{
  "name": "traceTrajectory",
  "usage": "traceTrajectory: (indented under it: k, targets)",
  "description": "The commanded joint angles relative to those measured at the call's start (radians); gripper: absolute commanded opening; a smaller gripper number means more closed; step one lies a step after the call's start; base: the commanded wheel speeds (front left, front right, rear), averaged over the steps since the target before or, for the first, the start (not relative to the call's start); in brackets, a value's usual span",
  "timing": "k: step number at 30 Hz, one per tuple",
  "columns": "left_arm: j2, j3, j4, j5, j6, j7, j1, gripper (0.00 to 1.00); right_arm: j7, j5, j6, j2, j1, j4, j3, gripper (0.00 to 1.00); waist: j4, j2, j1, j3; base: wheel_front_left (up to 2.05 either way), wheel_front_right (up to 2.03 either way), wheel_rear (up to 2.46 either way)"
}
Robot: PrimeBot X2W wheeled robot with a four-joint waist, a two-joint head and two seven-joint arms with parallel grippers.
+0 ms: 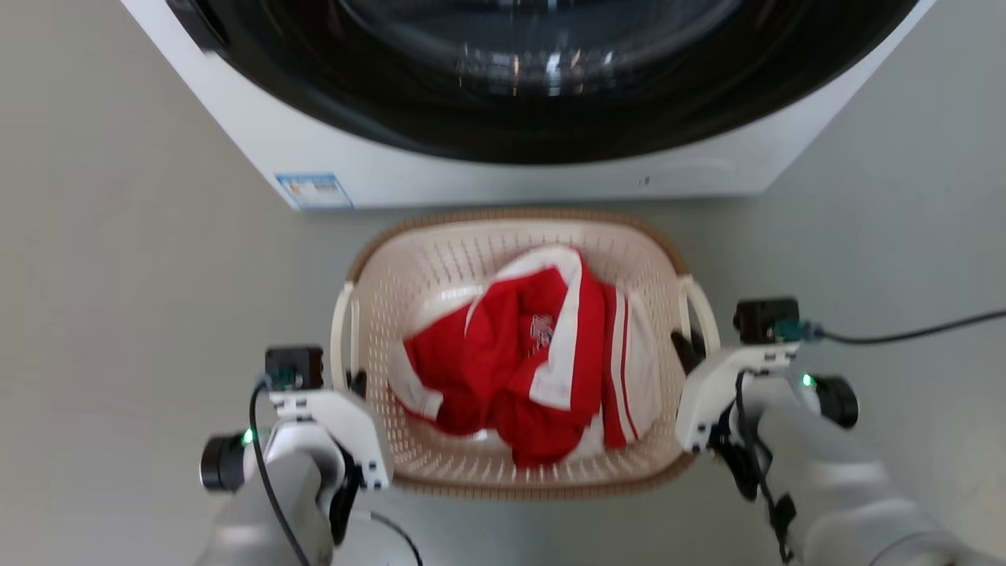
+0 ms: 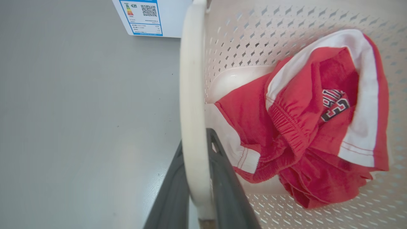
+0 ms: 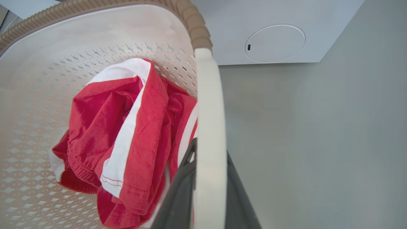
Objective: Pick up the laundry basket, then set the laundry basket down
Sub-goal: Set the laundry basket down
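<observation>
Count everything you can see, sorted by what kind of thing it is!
washer: 1
basket: 1
red clothes heap: 1
grippers: 2, left gripper and right gripper
total: 5

The laundry basket [image 1: 440, 275] looks matt plastic, the garment [image 1: 511, 354] soft cloth.

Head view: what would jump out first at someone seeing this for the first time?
The crumpled red and white garment lying in the cream laundry basket draws the eye first. Just beyond it looms the white washing machine with its big dark round door. The left gripper is shut on the left handle, the right gripper on the right handle.
</observation>
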Motion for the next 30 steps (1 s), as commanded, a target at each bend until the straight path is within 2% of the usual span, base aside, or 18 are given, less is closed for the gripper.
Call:
traceTrajectory:
  k: [1, 9, 16, 30]
  targets:
    - [0.044, 0.027, -0.012, -0.003, 0.015, -0.011, -0.046, 0.0, -0.019, -0.012, 0.009, 0.006, -0.012, -0.009, 0.007, 0.0, 0.005, 0.0, -0.0001, 0.08, 0.0, 0.0, 0.0]
    - [0.046, 0.029, -0.025, 0.007, 0.019, -0.015, -0.149, 0.0, -0.031, -0.088, 0.009, 0.006, -0.092, -0.009, -0.06, 0.0, 0.01, 0.0, -0.0001, 0.226, 0.0, 0.0, 0.0]
    - [0.05, 0.043, -0.067, 0.02, 0.031, -0.015, -0.21, 0.0, -0.038, -0.204, 0.009, 0.006, -0.146, -0.009, -0.166, 0.0, 0.022, 0.0, -0.0001, 0.33, 0.0, 0.0, 0.0]
    - [0.058, 0.083, -0.15, 0.078, 0.059, -0.015, -0.264, 0.0, -0.049, -0.449, 0.009, 0.006, -0.218, -0.008, -0.396, 0.0, 0.048, 0.0, -0.0001, 0.438, 0.0, 0.0, 0.0]
